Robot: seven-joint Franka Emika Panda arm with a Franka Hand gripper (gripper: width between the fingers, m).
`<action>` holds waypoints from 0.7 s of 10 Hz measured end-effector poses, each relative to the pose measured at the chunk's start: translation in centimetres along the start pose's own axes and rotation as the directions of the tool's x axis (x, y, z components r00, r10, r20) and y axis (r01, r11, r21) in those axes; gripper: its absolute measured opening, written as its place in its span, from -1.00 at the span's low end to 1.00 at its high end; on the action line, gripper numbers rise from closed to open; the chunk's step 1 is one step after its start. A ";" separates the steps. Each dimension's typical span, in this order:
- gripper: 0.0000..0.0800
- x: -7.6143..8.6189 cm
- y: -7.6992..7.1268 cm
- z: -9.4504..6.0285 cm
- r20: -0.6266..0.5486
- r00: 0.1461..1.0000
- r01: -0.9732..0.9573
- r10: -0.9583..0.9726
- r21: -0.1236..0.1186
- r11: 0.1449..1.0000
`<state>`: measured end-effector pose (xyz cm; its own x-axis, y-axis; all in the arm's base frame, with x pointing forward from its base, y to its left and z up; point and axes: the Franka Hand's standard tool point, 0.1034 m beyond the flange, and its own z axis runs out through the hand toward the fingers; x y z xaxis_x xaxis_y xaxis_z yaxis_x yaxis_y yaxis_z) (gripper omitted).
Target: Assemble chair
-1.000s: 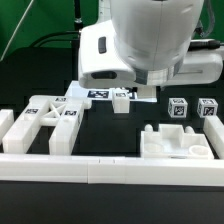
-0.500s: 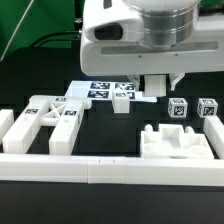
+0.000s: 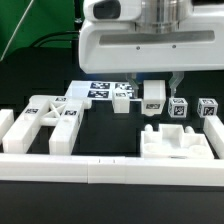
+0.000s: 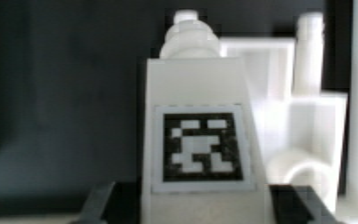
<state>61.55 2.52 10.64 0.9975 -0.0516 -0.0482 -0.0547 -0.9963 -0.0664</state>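
On the exterior view's left, a cut-out frame [image 3: 45, 118] lies by the table's [image 3: 110, 140] front edge. Mid-table, the gripper [image 3: 158, 95] is clamped on a tagged white post [image 4: 197, 120] — long axis slanted — above the recessed block [image 3: 178, 142] toward the front-right corner.

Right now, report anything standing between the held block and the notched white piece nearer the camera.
Nothing visible does. The tool grips the block; only dark table shows before the notched piece. Two cubes stand to the exterior view's right.
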 end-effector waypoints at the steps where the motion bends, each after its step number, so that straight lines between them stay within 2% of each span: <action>1: -0.29 0.3 -0.1 -1.3 -0.073 0.997 0.001 -0.001 0.000 1.000; 3: -0.29 1.4 -0.6 -2.1 -0.239 0.971 0.006 -0.005 0.000 1.000; 6: -0.29 1.7 -0.7 -1.8 -0.453 0.892 0.008 -0.012 -0.011 1.000; 7: -0.29 1.8 -2.4 -1.5 -0.483 0.875 0.020 -0.020 -0.006 1.000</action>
<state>63.54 4.73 12.22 0.8958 -0.0582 0.4407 -0.0347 -0.9975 -0.0612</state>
